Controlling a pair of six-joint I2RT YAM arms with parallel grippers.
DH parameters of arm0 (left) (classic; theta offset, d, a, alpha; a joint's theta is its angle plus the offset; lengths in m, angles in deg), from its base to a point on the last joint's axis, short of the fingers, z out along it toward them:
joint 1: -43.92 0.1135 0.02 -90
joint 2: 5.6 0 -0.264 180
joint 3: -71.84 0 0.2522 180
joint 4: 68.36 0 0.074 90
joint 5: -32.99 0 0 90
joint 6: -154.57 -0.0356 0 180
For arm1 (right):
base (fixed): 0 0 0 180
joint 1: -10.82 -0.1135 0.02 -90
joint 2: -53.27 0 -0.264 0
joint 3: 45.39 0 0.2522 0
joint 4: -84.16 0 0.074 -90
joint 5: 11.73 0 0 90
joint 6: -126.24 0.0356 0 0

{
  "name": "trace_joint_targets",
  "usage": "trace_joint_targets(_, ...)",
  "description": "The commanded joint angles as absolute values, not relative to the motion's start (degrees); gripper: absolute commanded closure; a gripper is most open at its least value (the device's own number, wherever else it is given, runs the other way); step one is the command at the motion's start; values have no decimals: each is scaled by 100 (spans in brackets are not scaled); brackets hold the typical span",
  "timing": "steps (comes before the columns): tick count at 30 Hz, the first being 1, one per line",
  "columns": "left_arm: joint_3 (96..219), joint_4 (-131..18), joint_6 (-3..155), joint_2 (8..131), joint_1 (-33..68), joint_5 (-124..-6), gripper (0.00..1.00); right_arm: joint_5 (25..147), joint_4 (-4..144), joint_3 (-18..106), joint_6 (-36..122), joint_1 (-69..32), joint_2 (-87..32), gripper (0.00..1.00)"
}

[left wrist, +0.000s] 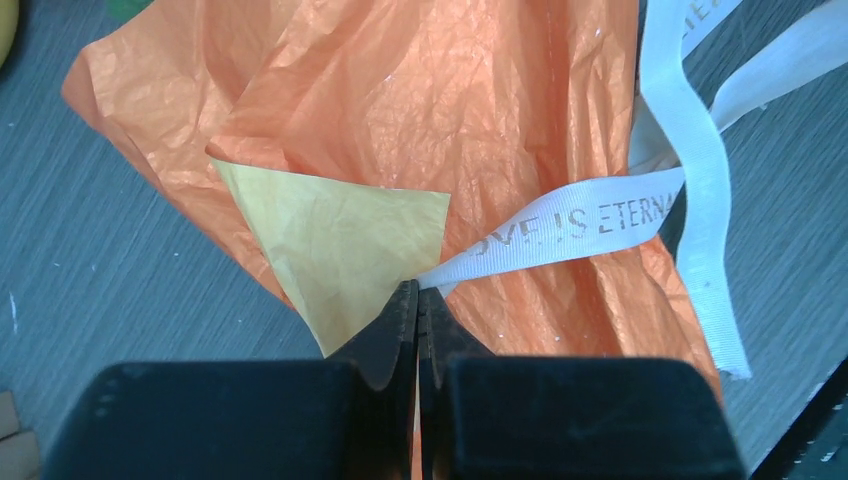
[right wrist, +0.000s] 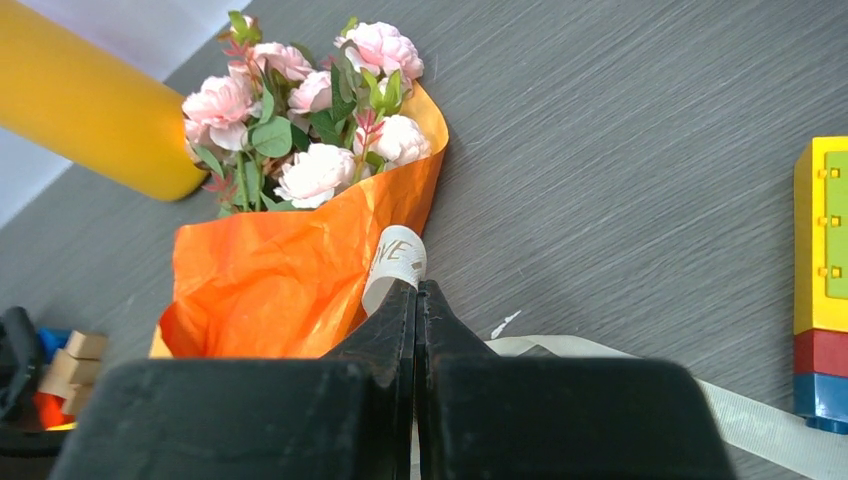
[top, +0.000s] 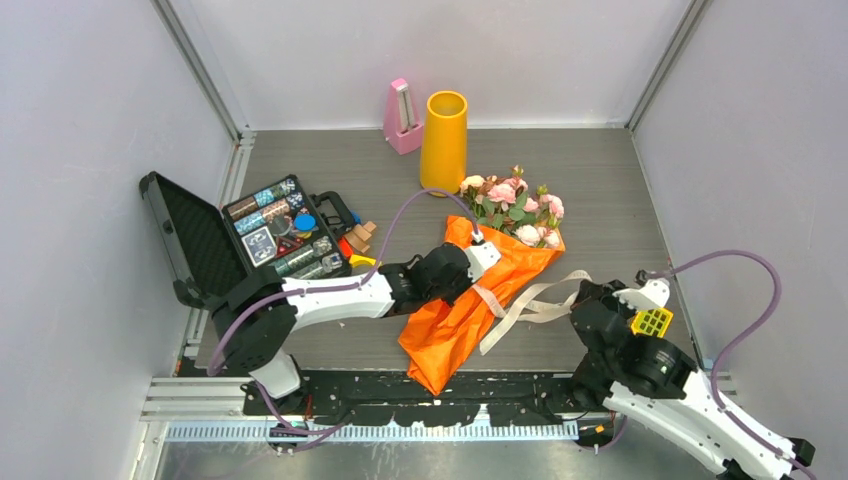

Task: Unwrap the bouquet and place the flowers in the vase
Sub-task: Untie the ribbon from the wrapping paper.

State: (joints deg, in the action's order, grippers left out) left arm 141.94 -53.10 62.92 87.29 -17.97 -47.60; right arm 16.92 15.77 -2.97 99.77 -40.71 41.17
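left wrist view: we are seeing the left gripper [left wrist: 418, 292] with its jaws pressed together, pinching the end of the beige ribbon [left wrist: 590, 222], which is printed with lettering. the tips are also touching the corner of a folded-back yellowish flap of the crinkled orange paper wrapping the bouquet [left wrist: 450, 100]. the bouquet is lying on the grey wood-grain table [left wrist: 90, 260].

right wrist view: the right gripper [right wrist: 415, 292] is holding its jaws pressed together, pinching a short upright loop of the same ribbon. more ribbon is trailing on the table beside the fingers. beyond the tips, the pale pink artificial flowers [right wrist: 315, 110] with green leaves are sitting in the open mouth of the wrap, just beside the tall yellow-orange cylindrical vase [right wrist: 90, 110]. a stack of yellow, red and blue toy blocks [right wrist: 825, 290] is showing at the right edge.

top view: the vase is standing upright at the back, with a pink pyramid-shaped metronome [top: 402, 117] just beside it. the bouquet is lying between the arms, flower heads near the vase base. an open black case [top: 250, 235] of small parts is lying to the left.
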Motion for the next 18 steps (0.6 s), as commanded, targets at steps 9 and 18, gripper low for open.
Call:
trace_joint_targets(9,13692,-5653,7960,7823,-1384,-5000,100,1672,2646,286,9011,-4028,2123,100)
trace_joint_targets(18,12730,-6022,9365,6972,-344,-5592,100,2575,3100,268,8650,-2419,1654,100)
